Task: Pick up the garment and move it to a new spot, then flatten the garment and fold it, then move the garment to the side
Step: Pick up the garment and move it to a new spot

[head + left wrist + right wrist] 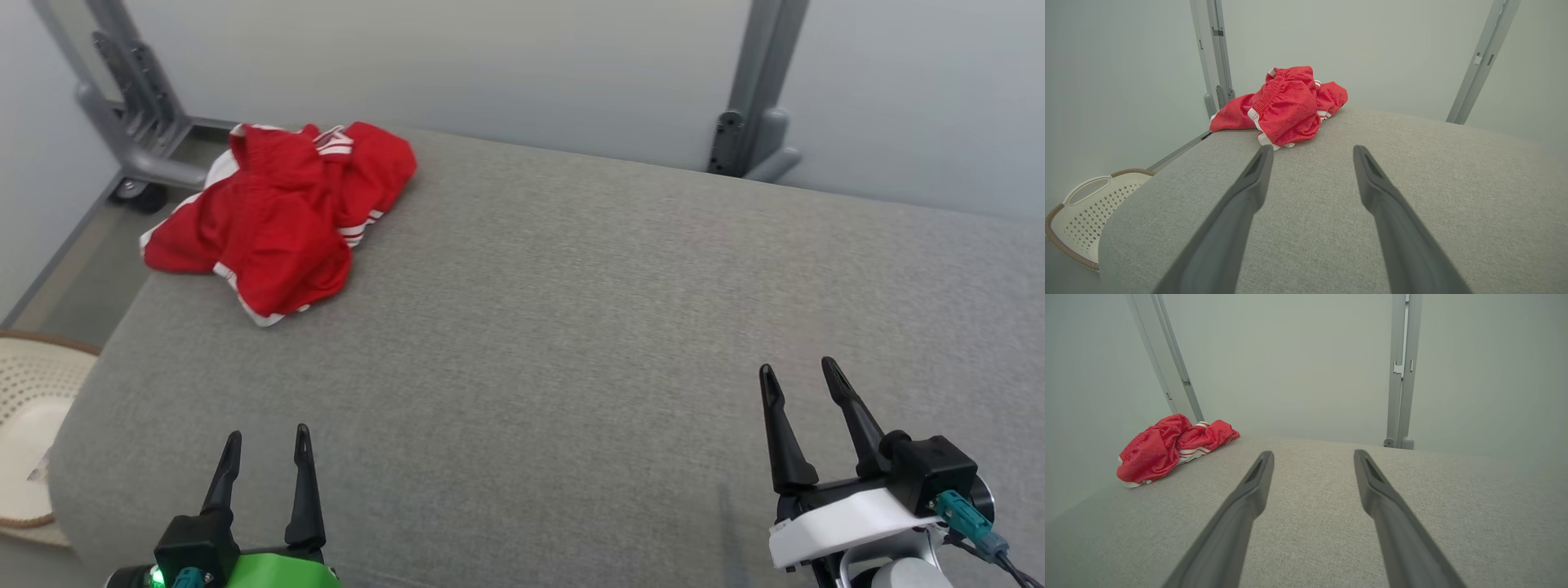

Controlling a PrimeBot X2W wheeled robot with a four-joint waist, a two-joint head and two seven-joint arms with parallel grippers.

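The garment (277, 212) is a pair of red shorts with white stripes, crumpled in a heap at the far left corner of the grey padded surface (571, 343). It also lies ahead of my left gripper in the left wrist view as the garment (1284, 106), and far left in the right wrist view as the garment (1167, 447). My left gripper (268, 441) is open at the near left edge, well short of the shorts. My right gripper (798, 371) is open at the near right, far from them. Both hold nothing.
A white perforated basket (33, 408) stands on the floor left of the surface, seen also as the basket (1090, 204). Grey metal frame posts (755, 98) rise behind the far edge. The surface's left edge drops off beside the shorts.
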